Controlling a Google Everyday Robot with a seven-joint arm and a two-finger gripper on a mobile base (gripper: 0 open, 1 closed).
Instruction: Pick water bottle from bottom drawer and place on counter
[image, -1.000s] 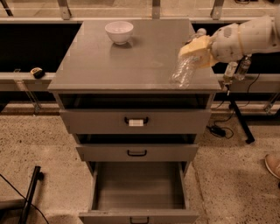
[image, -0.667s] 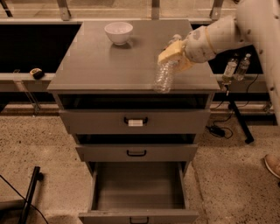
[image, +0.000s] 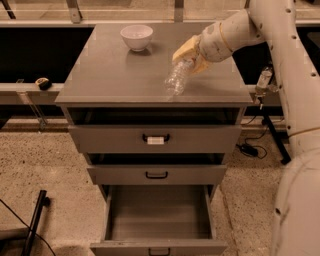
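The water bottle (image: 178, 77) is clear crinkly plastic, held tilted with its lower end down-left, just above or touching the counter (image: 110, 75) right of its middle. My gripper (image: 189, 56), with pale yellow fingers (image: 184, 49), is shut on the bottle's upper end; the white arm reaches in from the upper right. The bottom drawer (image: 159, 216) stands pulled open below, and its inside shows nothing in it.
A white bowl (image: 136, 36) sits at the back of the counter. The top drawer has a white tag on its handle (image: 155, 139); the middle drawer (image: 157, 174) is partly open. A black pole (image: 34, 222) lies on the floor at lower left. Cables lie right of the cabinet.
My gripper has moved left with the bottle, from the counter's right edge to over the counter right of its middle, and a little lower.
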